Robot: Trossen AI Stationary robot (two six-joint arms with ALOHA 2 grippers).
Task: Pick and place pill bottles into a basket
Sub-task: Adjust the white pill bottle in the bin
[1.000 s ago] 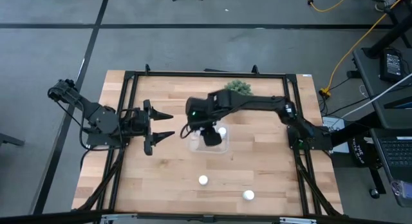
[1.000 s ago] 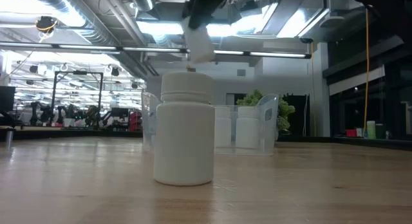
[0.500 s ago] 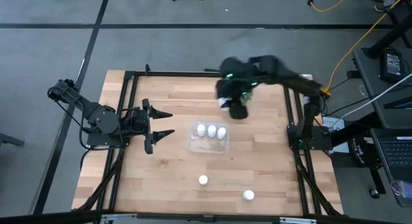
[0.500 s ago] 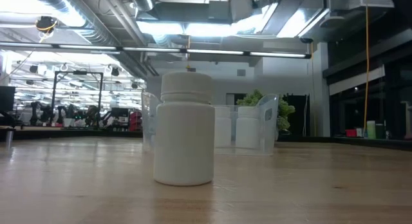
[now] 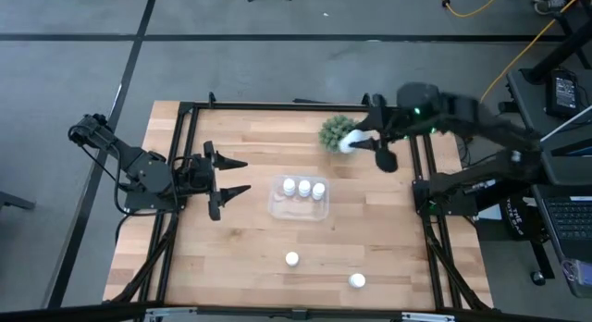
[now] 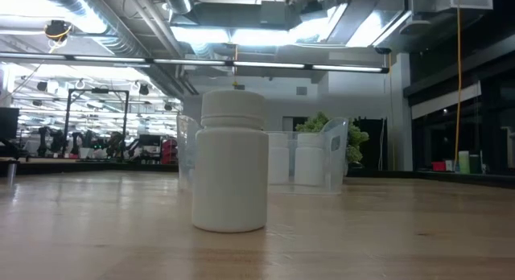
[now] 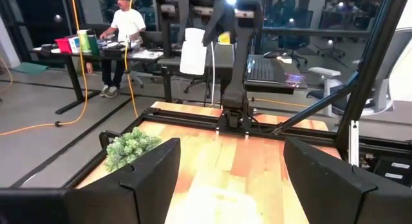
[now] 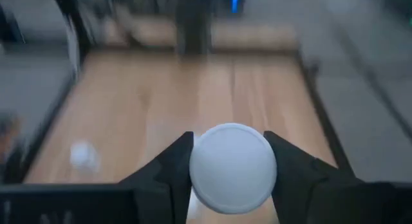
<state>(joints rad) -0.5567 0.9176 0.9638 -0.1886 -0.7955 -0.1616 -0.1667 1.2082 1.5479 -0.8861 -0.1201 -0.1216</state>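
My right gripper (image 5: 357,144) is shut on a white pill bottle (image 5: 348,144), high above the table's far right part, beside the green plant (image 5: 335,131). The bottle also shows in the left wrist view (image 7: 193,51). The clear basket (image 5: 277,207) lies mid-table with three bottles (image 5: 303,187) standing in it. Two more bottles stand on the near part of the table (image 5: 292,259) (image 5: 357,280); one fills the low view (image 6: 232,161). My left gripper (image 5: 233,179) is open and empty at the table's left, pointing toward the basket. My right gripper pinches the bottle between its two fingers (image 8: 175,167), one on each side of its round body (image 8: 233,167). A round end of the bottle faces the wrist camera. The arm reaches in from the table's right. The bottle is lifted clear of the table.
Black frame rails (image 5: 190,155) run along the table's left, far and right edges. The plant stands at the far edge, close under my right gripper. Bare wood lies between the basket and the two loose bottles. A person (image 7: 125,28) stands at a desk beyond the table.
My right gripper has risen from over the basket and swung toward the table's far right, carrying the bottle up and out of the low view. With the arm gone, the three bottles in the basket show. My left gripper has kept still.
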